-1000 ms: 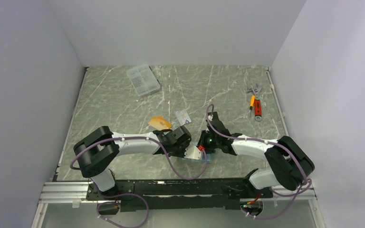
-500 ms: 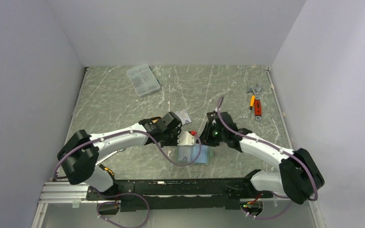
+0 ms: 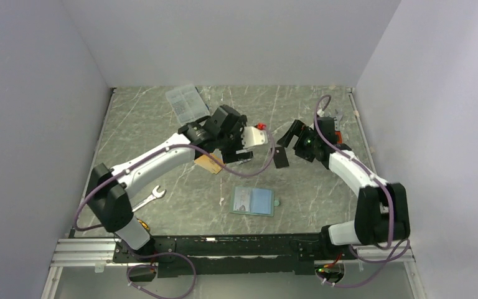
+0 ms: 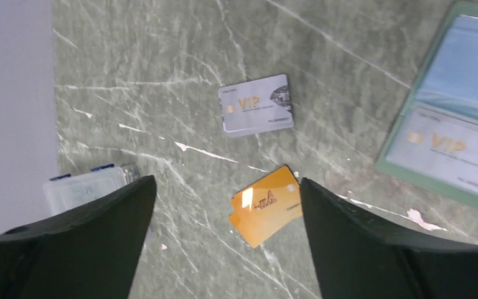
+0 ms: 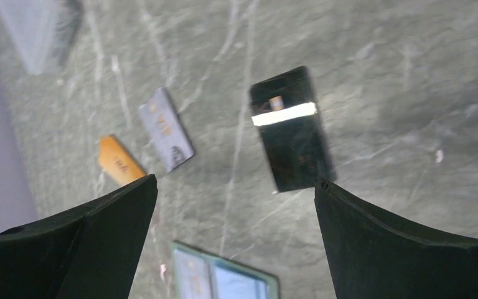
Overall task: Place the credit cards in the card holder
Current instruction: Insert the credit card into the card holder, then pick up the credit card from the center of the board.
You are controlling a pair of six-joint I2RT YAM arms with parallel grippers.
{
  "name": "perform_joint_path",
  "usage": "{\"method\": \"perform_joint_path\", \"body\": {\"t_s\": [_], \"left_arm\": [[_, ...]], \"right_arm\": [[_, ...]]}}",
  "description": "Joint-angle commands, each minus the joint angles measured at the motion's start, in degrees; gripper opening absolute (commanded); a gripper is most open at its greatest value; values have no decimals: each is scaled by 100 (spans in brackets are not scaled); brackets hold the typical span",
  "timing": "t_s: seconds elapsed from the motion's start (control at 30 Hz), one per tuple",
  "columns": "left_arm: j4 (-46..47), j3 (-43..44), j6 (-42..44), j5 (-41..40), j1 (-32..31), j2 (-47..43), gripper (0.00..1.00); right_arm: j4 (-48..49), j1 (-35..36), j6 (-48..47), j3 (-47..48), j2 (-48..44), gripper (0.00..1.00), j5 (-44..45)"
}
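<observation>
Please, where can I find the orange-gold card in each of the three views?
Top external: orange-gold card centre-left, up-left of the open card holder.
Left wrist: lower centre; card holder at the right edge.
Right wrist: left side, beside the silver card; card holder at the bottom edge.
Shared landmark: the card holder.

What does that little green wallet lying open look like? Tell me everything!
The grey-green folding card holder lies opened flat on the marbled green table. Inside it is light blue with clear pockets; one half shows a silvery VIP card tucked in. A small snap tab sticks out from one edge. Only the table touches it.
</observation>
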Motion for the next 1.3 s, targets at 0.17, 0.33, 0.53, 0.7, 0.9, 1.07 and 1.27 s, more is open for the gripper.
{"method": "perform_joint_path", "body": {"t_s": [0.17, 0.33, 0.53, 0.7, 0.9, 1.07, 1.27], "left_arm": [[-170, 810, -508, 274, 496, 997, 99], [102, 1380, -647, 511, 489, 1843, 99], [745, 1382, -738, 1173, 496, 2116, 99], [875, 1253, -752, 1263, 496, 2113, 99], [740, 956, -797, 1186, 507, 1863, 99], [693, 630, -809, 1030, 515, 1562, 99], [864, 212, -839, 1024, 546, 1255, 99]], "right_arm": [[533, -508, -331, 184, 1032, 100, -118], [906, -850, -225, 213, 1522, 100, -527], [1151, -1135, -257, 364, 1905, 100, -726], [1310, -1144, -199, 569, 2431, 100, -799], [1211, -978, -108, 660, 2789, 100, -678], [1249, -731, -25, 422, 2662, 99, -634], [1241, -398, 67, 44, 2370, 96, -633]]}}
